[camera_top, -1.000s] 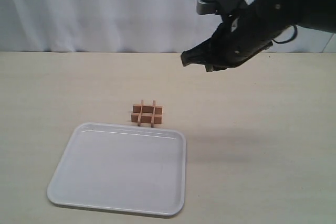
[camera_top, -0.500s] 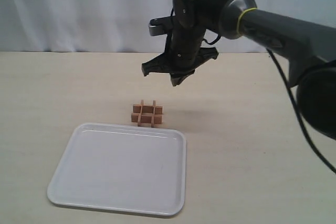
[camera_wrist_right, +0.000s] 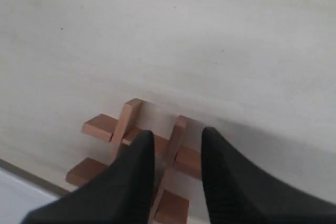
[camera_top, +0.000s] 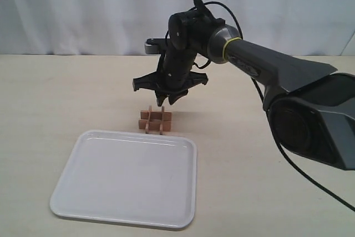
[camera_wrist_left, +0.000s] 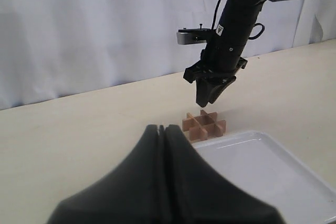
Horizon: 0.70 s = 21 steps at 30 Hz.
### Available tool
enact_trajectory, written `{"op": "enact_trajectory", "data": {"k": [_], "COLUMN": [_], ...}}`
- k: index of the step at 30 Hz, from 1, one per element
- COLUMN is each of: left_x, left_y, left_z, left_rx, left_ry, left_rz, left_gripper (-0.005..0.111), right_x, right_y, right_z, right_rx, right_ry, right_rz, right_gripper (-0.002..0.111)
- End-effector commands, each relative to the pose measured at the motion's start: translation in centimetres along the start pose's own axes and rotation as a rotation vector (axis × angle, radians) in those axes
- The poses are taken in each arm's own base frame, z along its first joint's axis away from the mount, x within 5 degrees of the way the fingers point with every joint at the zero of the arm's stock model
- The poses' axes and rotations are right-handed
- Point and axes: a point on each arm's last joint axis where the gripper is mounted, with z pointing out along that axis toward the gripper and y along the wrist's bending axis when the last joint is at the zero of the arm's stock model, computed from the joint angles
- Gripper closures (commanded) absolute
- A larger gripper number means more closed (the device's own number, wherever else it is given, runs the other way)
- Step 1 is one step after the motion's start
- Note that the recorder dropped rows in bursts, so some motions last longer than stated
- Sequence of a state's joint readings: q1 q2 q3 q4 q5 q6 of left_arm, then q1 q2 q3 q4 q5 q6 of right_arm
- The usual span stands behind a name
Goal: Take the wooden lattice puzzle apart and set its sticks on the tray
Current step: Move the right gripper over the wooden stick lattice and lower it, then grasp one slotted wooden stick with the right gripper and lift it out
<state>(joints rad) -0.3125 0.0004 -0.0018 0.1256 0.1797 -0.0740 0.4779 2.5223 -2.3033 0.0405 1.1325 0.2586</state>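
Observation:
The wooden lattice puzzle lies assembled on the table, just behind the far rim of the white tray. My right gripper hangs open directly over its far side, fingertips pointing down and a little above the wood. In the right wrist view the gripper straddles one upright slat of the puzzle without touching it. The left gripper is shut and empty, raised and well back from the puzzle; the tray is empty.
A white curtain hangs behind the pale table. The right arm stretches in from the right above the table. Bare tabletop lies left and right of the puzzle.
The right gripper has swung left from the far right and come down until it hovers just over the puzzle. Puzzle and tray have not moved.

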Motion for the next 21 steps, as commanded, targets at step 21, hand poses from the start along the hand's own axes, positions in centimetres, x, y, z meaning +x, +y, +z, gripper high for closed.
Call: {"op": "enact_trajectory", "data": {"k": [21], "left_x": [0.0], "left_y": [0.0], "left_z": [0.0], "left_rx": [0.004], "left_ry": [-0.007], "left_rz": [-0.01], "left_gripper": [0.107], "right_x": [-0.2], "right_y": [-0.4], "right_z": [2.2], "right_rx": [0.018], "right_ry": [-0.031], "right_rz": [0.077], "right_gripper": [0.104]}}
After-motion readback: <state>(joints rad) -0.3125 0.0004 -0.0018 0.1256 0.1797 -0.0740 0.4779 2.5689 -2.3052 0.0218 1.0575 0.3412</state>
